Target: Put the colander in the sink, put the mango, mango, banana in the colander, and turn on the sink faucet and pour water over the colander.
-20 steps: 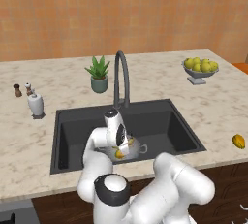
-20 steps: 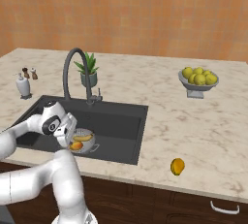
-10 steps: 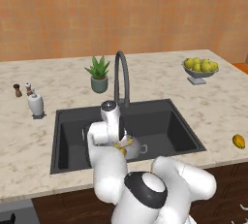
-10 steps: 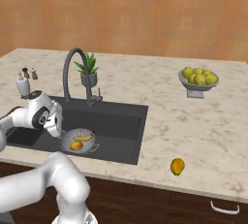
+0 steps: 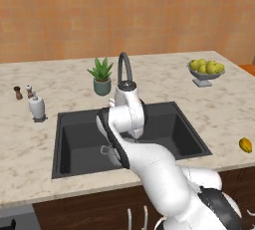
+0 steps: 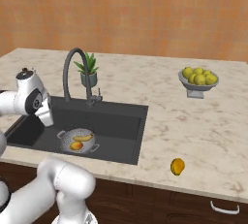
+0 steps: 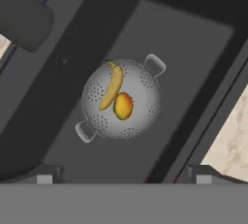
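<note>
Marble countertop [image 6: 203, 121], orange wall [image 6: 145, 9].

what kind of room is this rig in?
A kitchen, rendered rather than real: a dark sink with a gooseneck faucet set in a marble-look counter, and a fruit bowl by the wall.

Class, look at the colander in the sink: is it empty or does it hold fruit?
It holds fruit: the colander contains the banana and one mango, lying side by side.
</note>
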### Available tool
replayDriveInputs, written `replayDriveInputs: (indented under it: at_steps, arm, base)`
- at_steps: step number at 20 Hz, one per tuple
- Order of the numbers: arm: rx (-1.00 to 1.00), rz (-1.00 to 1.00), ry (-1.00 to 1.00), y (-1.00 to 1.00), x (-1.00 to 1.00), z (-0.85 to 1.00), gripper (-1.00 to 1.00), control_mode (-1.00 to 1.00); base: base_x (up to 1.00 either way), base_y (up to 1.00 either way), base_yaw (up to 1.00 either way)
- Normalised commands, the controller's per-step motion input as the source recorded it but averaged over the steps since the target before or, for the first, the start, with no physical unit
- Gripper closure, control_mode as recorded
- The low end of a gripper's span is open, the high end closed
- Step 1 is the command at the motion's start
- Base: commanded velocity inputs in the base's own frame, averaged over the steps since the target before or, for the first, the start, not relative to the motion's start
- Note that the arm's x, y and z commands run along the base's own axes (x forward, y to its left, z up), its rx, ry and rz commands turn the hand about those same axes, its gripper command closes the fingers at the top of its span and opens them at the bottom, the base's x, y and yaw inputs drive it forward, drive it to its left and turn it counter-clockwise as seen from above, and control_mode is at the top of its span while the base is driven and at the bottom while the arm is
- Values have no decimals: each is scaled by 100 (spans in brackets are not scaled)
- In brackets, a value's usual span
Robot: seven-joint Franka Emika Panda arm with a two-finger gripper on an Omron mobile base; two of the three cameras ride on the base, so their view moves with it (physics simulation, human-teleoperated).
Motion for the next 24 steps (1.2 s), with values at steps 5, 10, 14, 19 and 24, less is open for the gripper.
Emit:
replayDriveInputs:
  at_steps: [5,10,14,19,24]
  arm:
    - [7,16,-3,-67,-100,100,-100,-100]
    - [2,11,0,-89,-98,100,-100,-100]
    - [-5,7,-2,-100,-43,77,-100,-100]
    - [-17,4,0,-100,4,8,-100,-100]
    - [-21,8,1,-100,4,-7,-100,-100]
  base:
    - [0,0,0]
    - [0,0,0]
    - [0,0,0]
    - [0,0,0]
    - [0,0,0]
